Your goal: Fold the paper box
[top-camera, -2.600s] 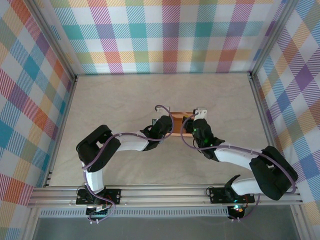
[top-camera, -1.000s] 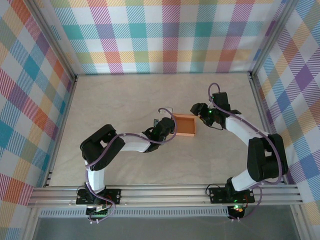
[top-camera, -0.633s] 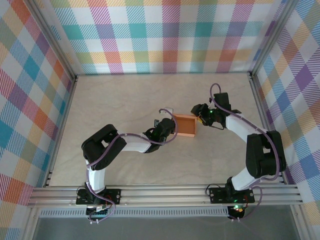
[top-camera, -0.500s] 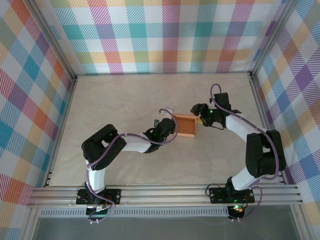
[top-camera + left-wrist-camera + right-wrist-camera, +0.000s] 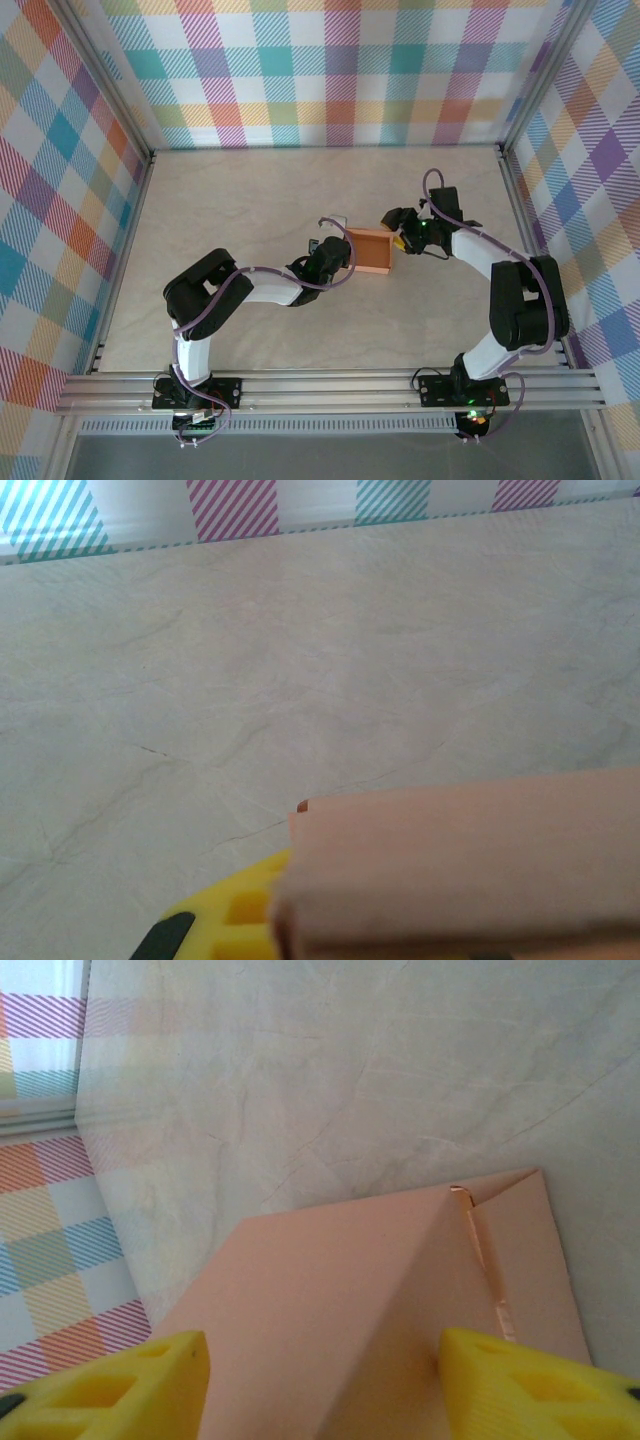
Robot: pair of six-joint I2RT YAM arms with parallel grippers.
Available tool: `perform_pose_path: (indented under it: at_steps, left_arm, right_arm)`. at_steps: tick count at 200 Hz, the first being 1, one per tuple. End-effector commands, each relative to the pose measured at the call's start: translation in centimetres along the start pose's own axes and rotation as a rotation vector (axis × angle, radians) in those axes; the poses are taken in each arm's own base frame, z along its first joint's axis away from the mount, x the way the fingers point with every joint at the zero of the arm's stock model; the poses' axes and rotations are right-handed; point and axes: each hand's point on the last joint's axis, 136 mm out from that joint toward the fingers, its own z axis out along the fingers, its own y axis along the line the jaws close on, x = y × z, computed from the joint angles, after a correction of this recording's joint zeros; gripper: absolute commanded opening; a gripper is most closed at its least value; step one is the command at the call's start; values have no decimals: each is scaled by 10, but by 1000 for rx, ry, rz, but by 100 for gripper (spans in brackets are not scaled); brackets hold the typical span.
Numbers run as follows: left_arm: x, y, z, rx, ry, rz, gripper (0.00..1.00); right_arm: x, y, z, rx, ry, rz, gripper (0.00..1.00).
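Your left claw (image 5: 338,245) is pinched shut on the left wall of the paper box (image 5: 370,252), pinning it near the middle of the table (image 5: 230,200) so it cannot slide. Your right claw (image 5: 397,238) stands apart, its yellow fingers (image 5: 520,1380) straddling the box's right wall, probably to press that fold home.

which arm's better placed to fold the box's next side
Right, probably: the right gripper hangs open, fingers straddling the right wall of the paper box, while the left gripper is shut on its left wall.
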Motion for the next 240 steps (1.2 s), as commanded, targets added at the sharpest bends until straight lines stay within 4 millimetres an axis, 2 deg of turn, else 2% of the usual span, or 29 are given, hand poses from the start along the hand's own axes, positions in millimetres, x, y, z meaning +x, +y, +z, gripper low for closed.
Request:
perform_pose_path:
  at_steps: [1, 13, 55, 98, 110, 132, 179, 240]
  left_arm:
    - [37, 1, -1, -7, 89, 89, 2]
    - [36, 1, -1, -9, 86, 88, 3]
    - [36, 2, 0, -13, 86, 95, 2]
    - [39, 2, -1, -8, 87, 94, 4]
    - [39, -3, -1, 23, 85, 82, 10]
    - [38, -10, -4, 69, 85, 69, 32]
    - [38, -13, -10, 103, 94, 78, 54]
    - [37, -12, -37, 174, 88, 123, 85]
  right_arm:
    - [5, -2, 6, -46, 53, 54, 49]
    - [5, -2, 7, -47, 58, 54, 45]
    - [2, -8, 2, 8, 28, 10, 62]
    - [2, -15, -1, 54, 21, -38, 62]
    - [3, -16, 0, 56, 28, -43, 61]
    - [5, -18, 1, 57, 33, -44, 61]
    - [4, -16, 1, 48, 31, -43, 60]
    - [3, -18, -1, 64, 20, -51, 61]
